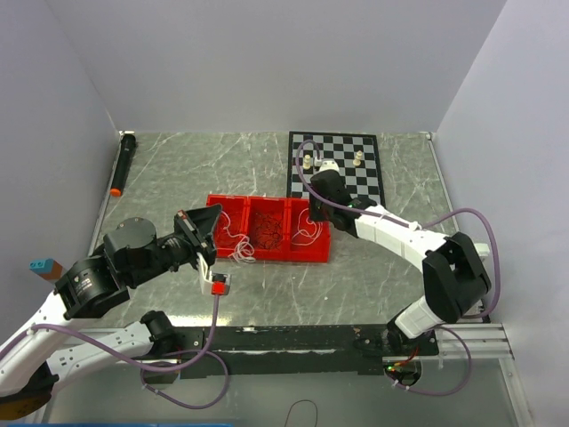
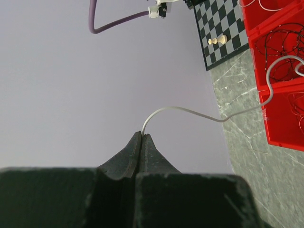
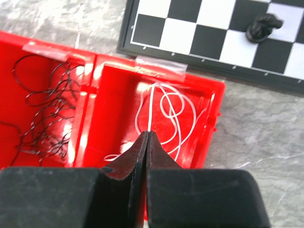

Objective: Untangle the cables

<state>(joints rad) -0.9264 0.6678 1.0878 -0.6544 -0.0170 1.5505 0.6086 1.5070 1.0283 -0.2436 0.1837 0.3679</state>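
Held a thin white wire [image 2: 190,110] clamped in the closed left gripper [image 2: 142,135], trailing off to the red plastic compartment tray [image 2: 279,137]. Pinched, seemingly, a strand of the looped white wire bunch [image 3: 173,111] in the tray's end compartment with the closed right gripper [image 3: 147,135]. Saw tangled black wires [image 3: 47,109] lying in the neighbouring compartment.

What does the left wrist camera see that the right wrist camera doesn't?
Only the left wrist view: the left gripper, jaws shut on a white cable that stretches out of the red tray, plus a purple hose and pale chess pieces.
Only the right wrist view: the right gripper, jaws shut on white cable loops lying inside a tray compartment, and a black chess piece.
Both: the red tray, the chessboard and the tangled black cables.
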